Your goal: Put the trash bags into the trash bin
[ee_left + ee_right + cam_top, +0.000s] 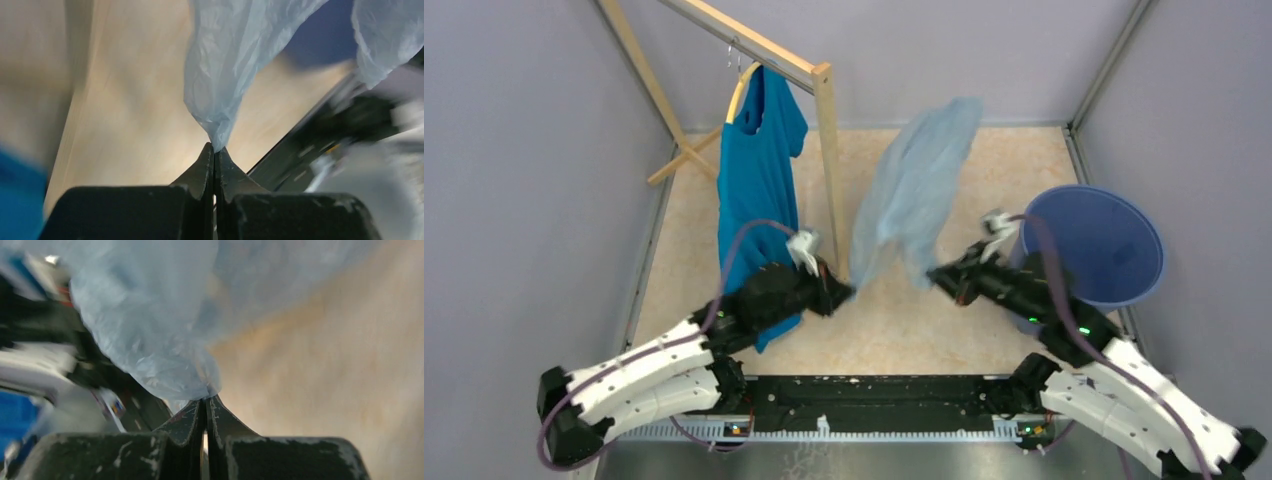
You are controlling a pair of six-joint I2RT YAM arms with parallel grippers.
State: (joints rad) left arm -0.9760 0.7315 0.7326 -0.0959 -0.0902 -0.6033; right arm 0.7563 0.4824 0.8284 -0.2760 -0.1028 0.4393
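The pale-blue filmy trash bag billows in the air over the middle of the floor, its far end flung toward the back wall. My left gripper is shut on its near left corner; in the left wrist view the bag is pinched at my fingertips. My right gripper is shut on its near right corner; in the right wrist view the bag bunches at my fingertips. The round blue trash bin stands at the right, behind my right arm, with nothing showing inside.
A teal-blue T-shirt hangs on a hanger from a wooden rack at the back left, close to my left arm. Grey walls close in the floor on the left, back and right.
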